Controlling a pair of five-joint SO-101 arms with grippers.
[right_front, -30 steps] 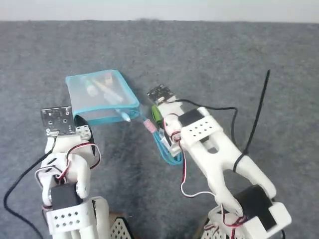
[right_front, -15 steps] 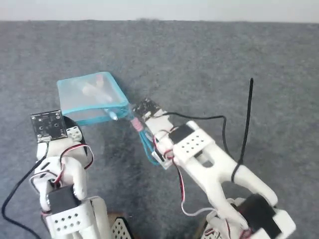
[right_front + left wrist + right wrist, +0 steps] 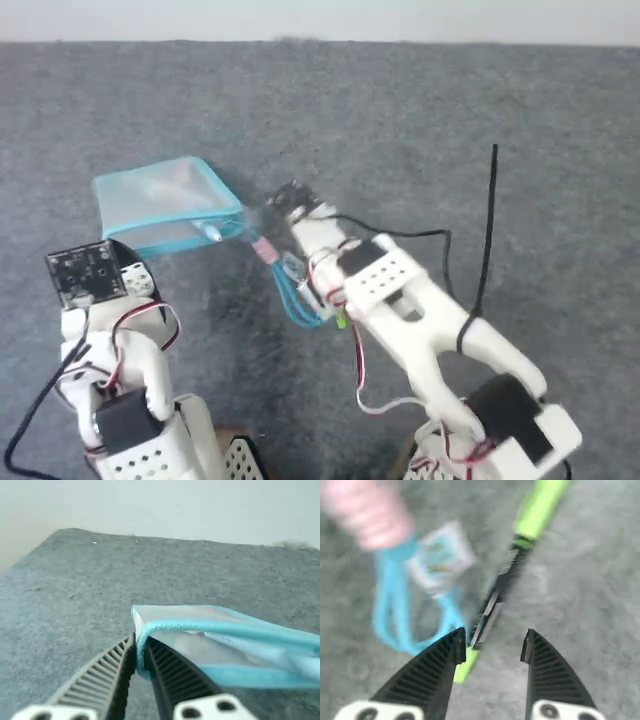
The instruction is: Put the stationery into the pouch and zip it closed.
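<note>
A teal mesh pouch (image 3: 160, 203) lies on the grey mat with stationery faintly visible inside. My left gripper (image 3: 139, 649) is shut on the pouch's corner edge (image 3: 150, 627). A blue cord (image 3: 295, 300) with a pink end (image 3: 263, 250) trails from the pouch's zipper side toward the right arm (image 3: 375, 280). My right gripper (image 3: 492, 642) hangs open over the mat. A green and black pen (image 3: 530, 525) lies just ahead of its fingers, beside the blue cord (image 3: 395, 615) and a small clear tag (image 3: 440, 560). The pen's green tip (image 3: 342, 320) peeks from under the right arm.
The grey mat (image 3: 480, 110) is bare to the back and right. A black cable (image 3: 487, 230) rises from the right arm. The mat's far edge meets a pale wall (image 3: 320, 20).
The pouch has slid left and slightly nearer, held by my left gripper. The right arm followed to the left, and the cord has slid left with the pouch.
</note>
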